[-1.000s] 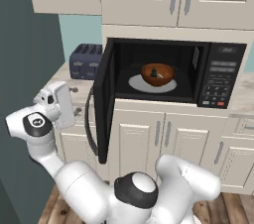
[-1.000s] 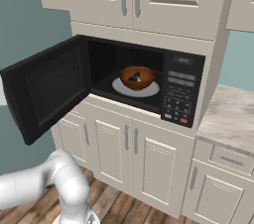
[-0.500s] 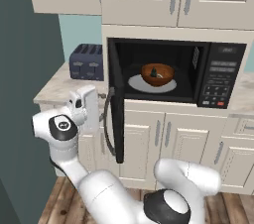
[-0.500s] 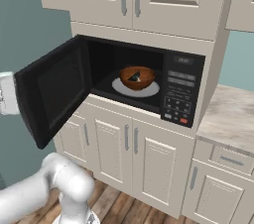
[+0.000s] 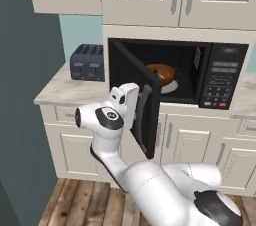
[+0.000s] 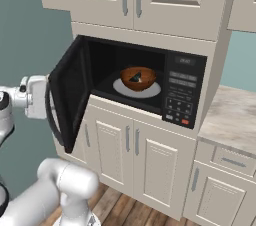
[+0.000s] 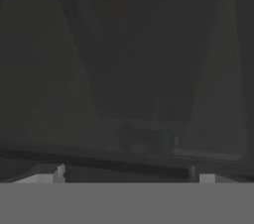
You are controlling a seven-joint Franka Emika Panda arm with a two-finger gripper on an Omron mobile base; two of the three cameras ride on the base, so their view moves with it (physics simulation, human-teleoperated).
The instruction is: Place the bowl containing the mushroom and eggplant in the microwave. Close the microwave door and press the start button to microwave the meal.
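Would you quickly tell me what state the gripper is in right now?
Gripper: open, holding nothing, its hand against the outer face of the microwave door, which stands half open.

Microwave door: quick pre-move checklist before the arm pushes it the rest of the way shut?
1. Bowl on the turntable inside the microwave: ok.
2. Food in the bowl: ok, a dark piece shows; mushroom cannot tell.
3. Microwave door shut: not ok, about half open.
4. Gripper against the door's outer face: ok; jaws open, gripping nothing.
5. Door's swing path free of things: ok.
6. Keypad panel reachable afterwards: ok, unobstructed.
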